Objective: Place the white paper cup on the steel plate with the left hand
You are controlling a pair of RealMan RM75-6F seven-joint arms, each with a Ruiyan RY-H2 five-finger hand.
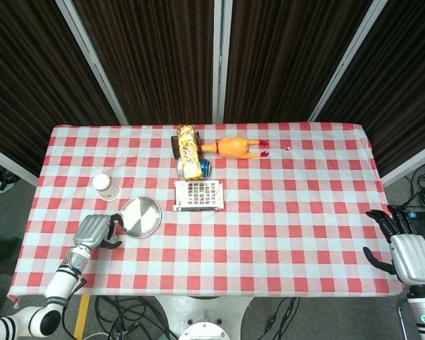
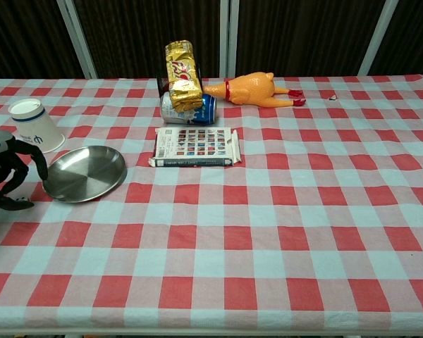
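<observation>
The white paper cup (image 1: 105, 187) (image 2: 36, 125) stands upside down on the checked cloth at the table's left, just behind and left of the round steel plate (image 1: 140, 217) (image 2: 84, 173). My left hand (image 1: 95, 231) (image 2: 3, 171) hovers beside the plate's left rim, in front of the cup, fingers curled apart and holding nothing. My right hand (image 1: 408, 253) stays open off the table's right front corner, far from both, seen only in the head view.
A patterned flat box (image 1: 198, 195) lies right of the plate. Behind it are a gold snack pack (image 1: 189, 151) on a blue can (image 2: 187, 109) and a rubber chicken (image 1: 235, 147). A small white-and-red object (image 1: 287, 149) lies at the back right.
</observation>
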